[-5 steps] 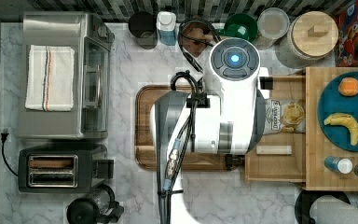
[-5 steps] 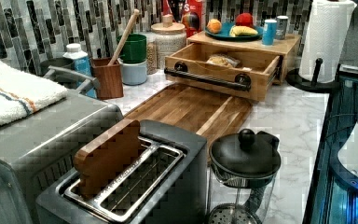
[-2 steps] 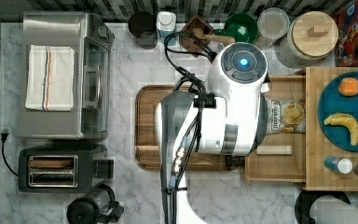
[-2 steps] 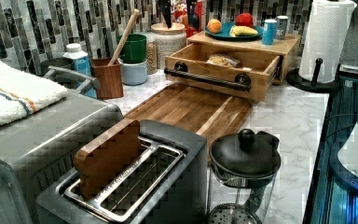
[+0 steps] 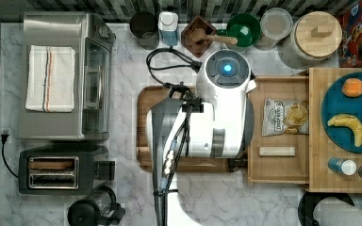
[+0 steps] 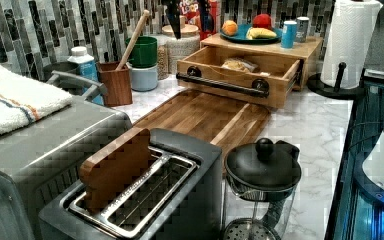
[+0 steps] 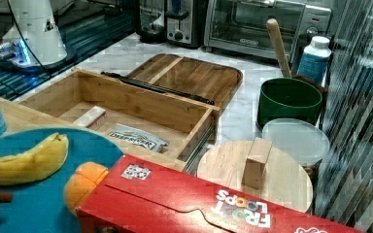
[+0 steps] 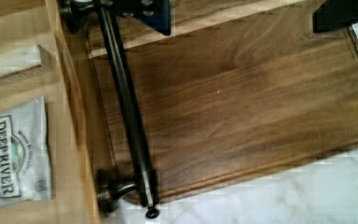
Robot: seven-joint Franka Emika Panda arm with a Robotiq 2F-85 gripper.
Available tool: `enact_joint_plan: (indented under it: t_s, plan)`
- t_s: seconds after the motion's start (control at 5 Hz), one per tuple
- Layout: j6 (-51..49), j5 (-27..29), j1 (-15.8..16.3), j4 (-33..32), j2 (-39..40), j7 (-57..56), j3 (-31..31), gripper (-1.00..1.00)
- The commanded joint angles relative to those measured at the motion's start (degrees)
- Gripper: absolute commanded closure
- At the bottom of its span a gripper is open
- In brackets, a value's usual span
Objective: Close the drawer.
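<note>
Heads up: in the top view the arm (image 5: 221,113) covers the drawer's front and nearly all of its black handle, so you can't read the front edge there. In the wrist view the gripper (image 8: 242,14) is cut off by the frame; you only get two dark fingers (image 8: 156,16), set wide apart, nothing between them. The drawer (image 5: 278,165) stands pulled out of the light-wood cabinet (image 5: 320,179) that carries the blue plate (image 5: 358,136) with fruit. Its open front faces the top view's left, toward the dark wooden board (image 5: 143,127) on the marble bench (image 5: 127,61). The drawer's long axis, and the handle (image 8: 128,107) with it, runs up and down in the top view, parallel to the board's near edge. In the left view the handle (image 6: 220,85) runs across the drawer front (image 6: 240,92), just above the board (image 6: 205,115). Inside the drawer lie a chip bag (image 5: 275,117) and a small white bar. In the wrist view one finger sits over the handle close to one of its mounts; whether it touches the bar you cannot tell. The other finger hangs over the board, well apart from the handle. So the gripper is on the board side of the drawer front. The right view shows the drawer (image 7: 126,104) open, handle (image 7: 155,87) on its far side.
</note>
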Motion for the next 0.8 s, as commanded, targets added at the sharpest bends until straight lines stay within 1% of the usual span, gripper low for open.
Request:
enact_joint_plan:
  t_s: [0.2,0.4,0.6,0.8]
  plan:
    - [12.35,-0.92,2.93,-11.92,-5.66,-10.08,4.40,1.00]
    - [14.62,-2.68,2.72,-13.73,-4.52,-11.79,3.99,1.00]
    - [21.27,-4.58,2.13,-16.96,-2.79,-12.97,3.38,1.00]
    - [27.56,-7.91,1.66,-19.61,-0.80,-11.51,3.11,1.00]
